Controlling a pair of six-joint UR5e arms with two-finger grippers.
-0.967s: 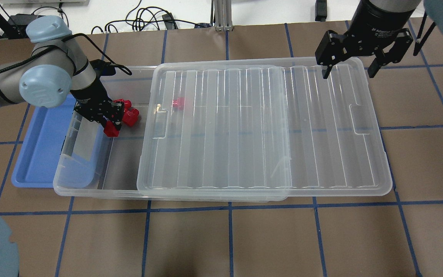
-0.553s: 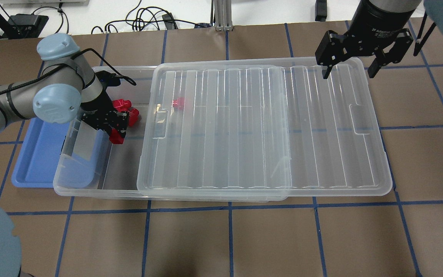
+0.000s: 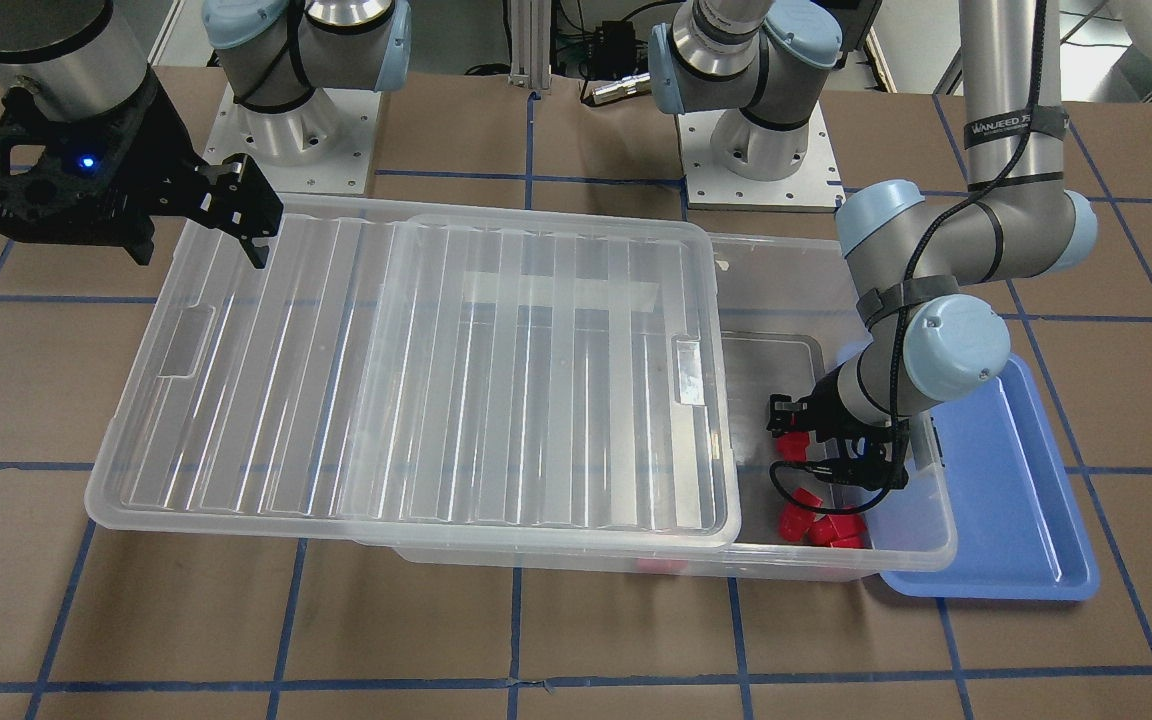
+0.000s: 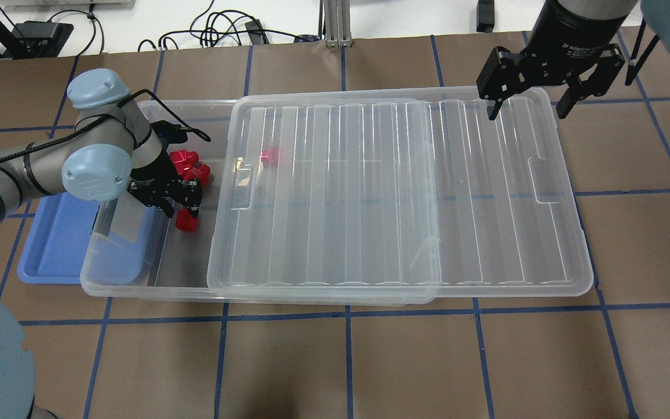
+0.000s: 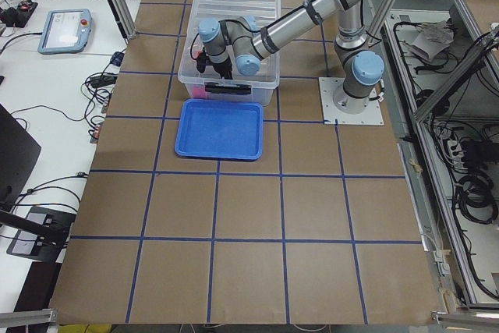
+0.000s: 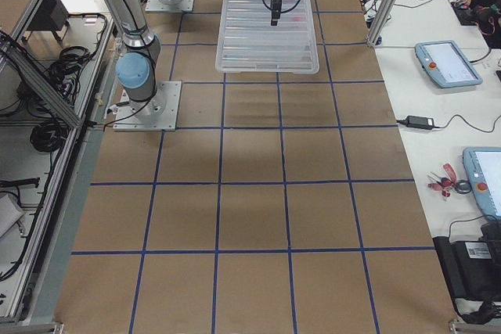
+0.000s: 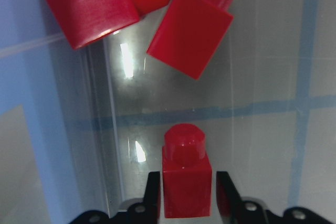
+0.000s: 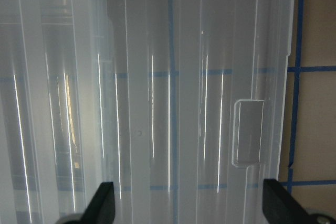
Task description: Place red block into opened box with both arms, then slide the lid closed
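Camera across the table: my left arm (image 3: 996, 240) folds down at the elbow, wrist dipped into the uncovered end of the box (image 3: 896, 565). Overhead: my left claw (image 4: 186, 210) is letting go of the red block (image 4: 185, 221) inside the box; loose blocks (image 4: 192, 169) lie just beyond its tips. My right claw (image 4: 527, 110) hangs spread wide, empty, with a corner of the lid (image 4: 399, 192) below it. Left-end camera: blue tray (image 5: 218, 130) just in front of my left claw, on a brown taped table (image 5: 234, 232). Left wrist: block between my fingers (image 7: 153, 198), stub pointing outward.
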